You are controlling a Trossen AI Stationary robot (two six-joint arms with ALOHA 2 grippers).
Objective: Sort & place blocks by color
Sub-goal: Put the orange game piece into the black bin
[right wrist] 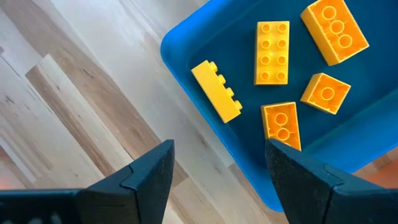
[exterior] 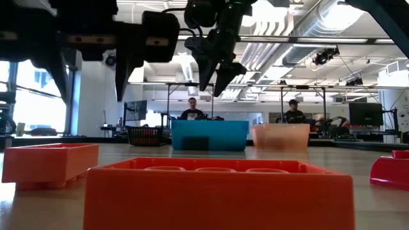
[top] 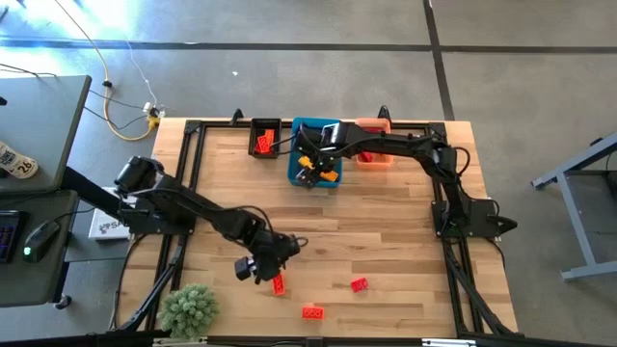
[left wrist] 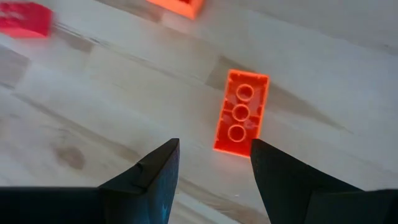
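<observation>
The table (top: 386, 241) carries three bins along its far edge: a black bin (top: 265, 138), a blue bin (top: 315, 154) and an orange bin (top: 373, 154). The black one holds red blocks; the blue one holds five yellow-orange blocks (right wrist: 272, 52), one tipped on its side; what the orange one holds is partly hidden by the arm, but a red block shows.

The left gripper (left wrist: 214, 163) hangs low near the front, fingers apart and empty, over a red brick (left wrist: 242, 112). The brick lies flat with studs down, just ahead of the fingertips and a little toward one finger. Its long axis runs roughly along the reach, so the gap between the fingers already spans its short side — I judge a small forward shift and a descent would seat it.

The right gripper (right wrist: 219, 171) hovers at the blue bin's rim, jaws wide, holding nothing.

Two more bricks — a red one (top: 359, 284) and an orange-red one (top: 311, 311) — lie loose nearby, closer to the left arm.
</observation>
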